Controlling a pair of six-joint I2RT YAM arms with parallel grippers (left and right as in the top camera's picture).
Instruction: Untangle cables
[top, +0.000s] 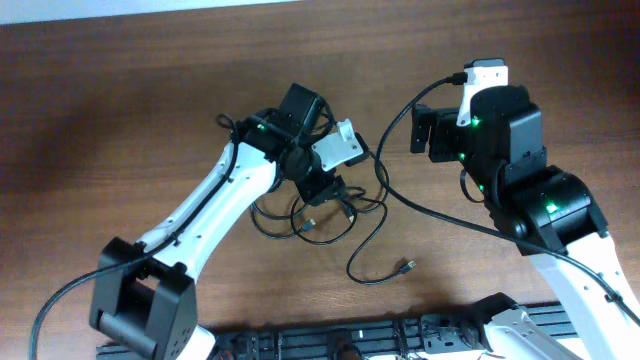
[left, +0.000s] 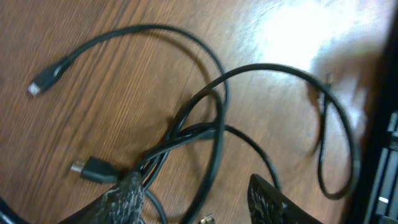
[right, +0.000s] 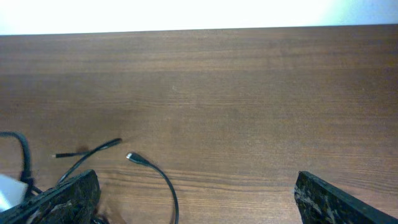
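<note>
Several thin black cables (top: 318, 215) lie tangled on the wooden table below my left gripper (top: 326, 192). One loose end with a small plug (top: 407, 266) trails to the right. In the left wrist view the cables (left: 214, 118) cross in loops, with a small plug (left: 43, 81) at the upper left and a wider plug (left: 90, 169) by my left finger. My left gripper (left: 199, 196) is open, its fingers astride the crossing strands. My right gripper (top: 422, 130) is open and empty, apart from the tangle. A cable end (right: 132, 157) lies ahead of the right gripper (right: 196, 196).
A thicker black robot cable (top: 440, 215) arcs from the right arm across the table beside the tangle. The table's far edge (right: 199, 31) shows in the right wrist view. A black rail (top: 400, 335) runs along the front edge.
</note>
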